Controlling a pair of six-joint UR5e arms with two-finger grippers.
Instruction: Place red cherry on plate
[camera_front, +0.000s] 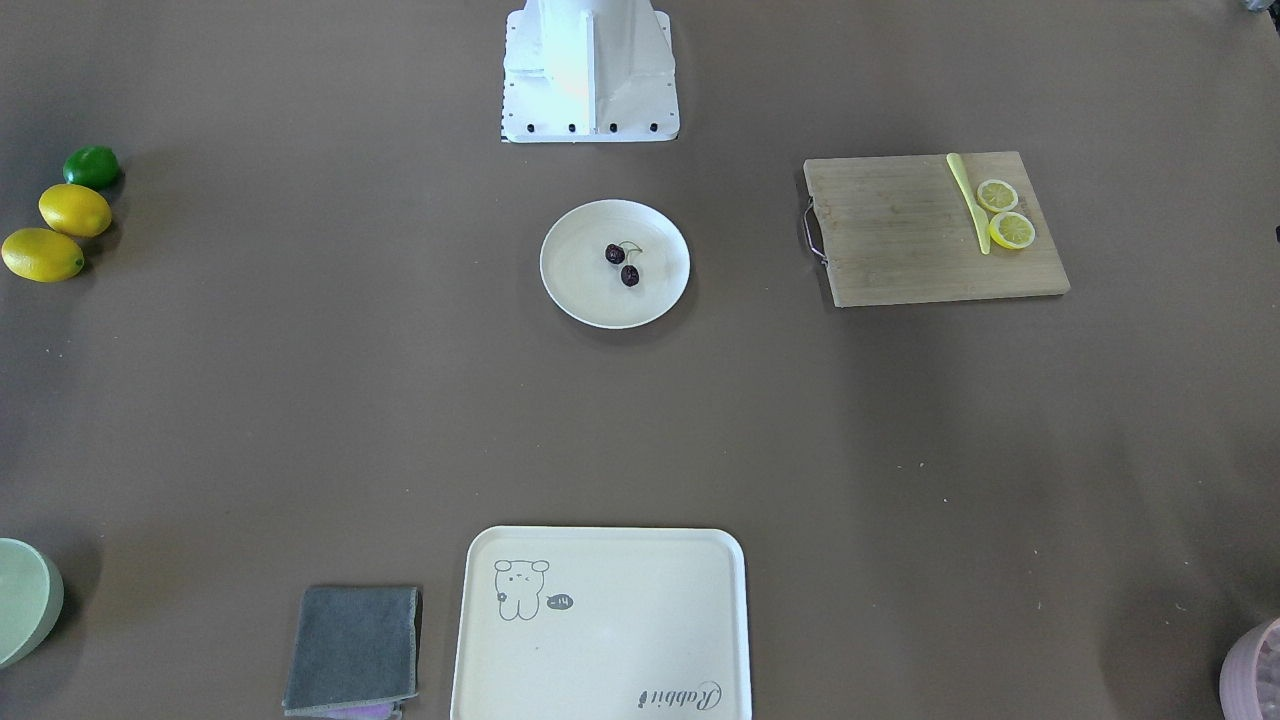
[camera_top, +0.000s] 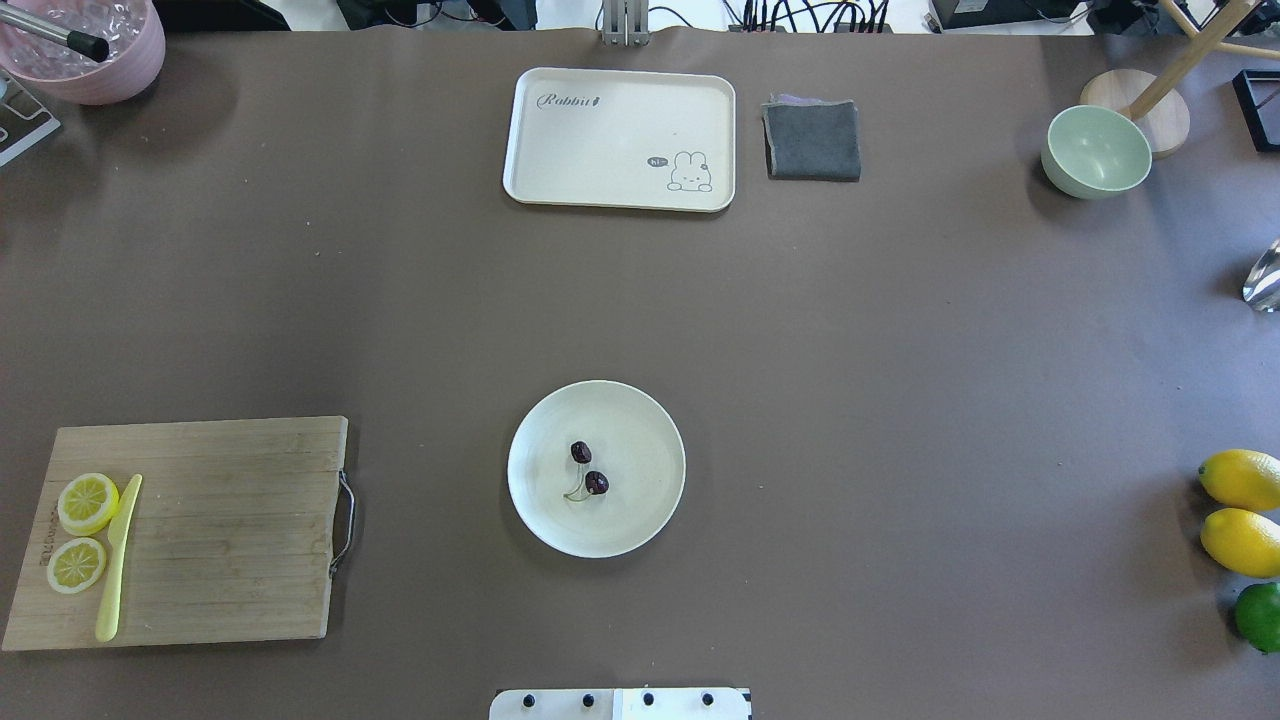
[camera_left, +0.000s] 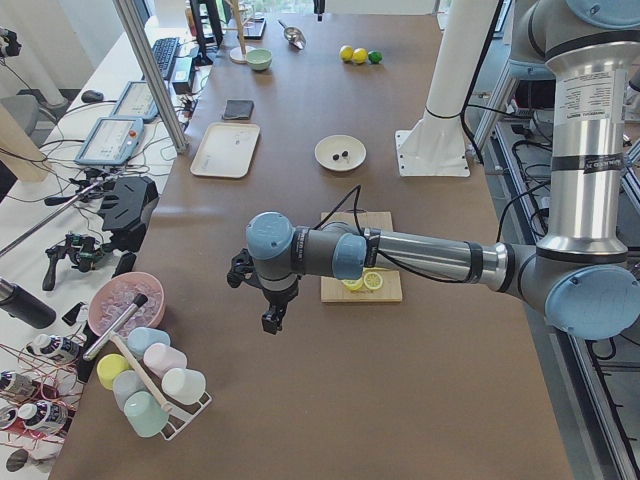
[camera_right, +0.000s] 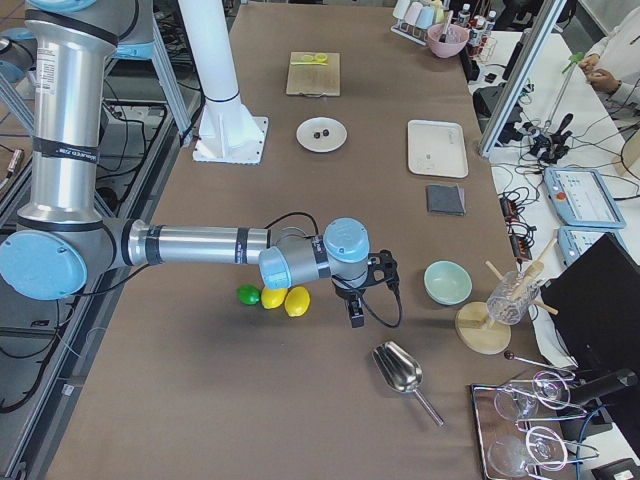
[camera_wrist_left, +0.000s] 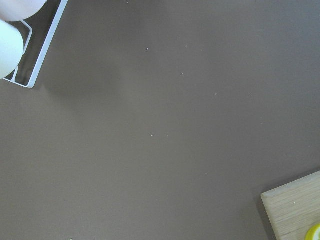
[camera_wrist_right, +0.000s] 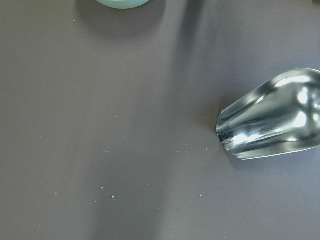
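Note:
The red cherry (camera_top: 589, 468), a pair of dark round fruits on thin stems, lies near the middle of the round cream plate (camera_top: 640, 520), also seen from the front as cherry (camera_front: 622, 266) on plate (camera_front: 575, 300). Neither arm is near it. My left gripper (camera_left: 270, 324) hangs over bare table beyond the cutting board, far from the plate (camera_left: 340, 153); I cannot tell if it is open or shut. My right gripper (camera_right: 355, 318) hovers at the other end, between the lemons and the metal scoop; its state cannot be told either.
A wooden cutting board (camera_top: 230, 530) holds two lemon slices and a yellow knife. A rabbit tray (camera_top: 620, 140), grey cloth (camera_top: 812, 140) and green bowl (camera_top: 1096, 152) sit at the far side. Lemons and a lime (camera_top: 1240, 540) lie right; a metal scoop (camera_wrist_right: 272, 125) lies below the right wrist.

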